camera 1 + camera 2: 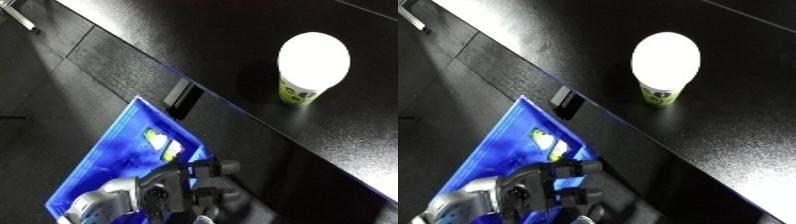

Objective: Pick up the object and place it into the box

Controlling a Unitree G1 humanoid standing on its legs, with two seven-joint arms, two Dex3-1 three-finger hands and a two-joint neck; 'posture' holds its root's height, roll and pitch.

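The cup (664, 67), white-lidded with a green and white printed wall, stands upright on the black table (266, 45), toward the far right side of what I see from the head camera. It sits well back from the table's near edge, with bare tabletop all around it and nothing touching it.

I can find only 1 hand, the left hand (191, 187), at the bottom of both eye views. It comes up on its silver forearm (460, 202) and hangs over the blue bin (107, 155), which lies below the table's edge on the left side. Its black fingers (580, 167) are curled in loosely, and I see nothing held between them. The cup is well apart from this hand, up and to the right across the table's edge, on the higher surface.

Inside the bin, just beyond the fingers, lies a small yellow-green and white item (549, 142) I cannot identify. A dark flat tab (180, 97) stands at the table's edge above the bin's far corner. The right hand does not show in either view
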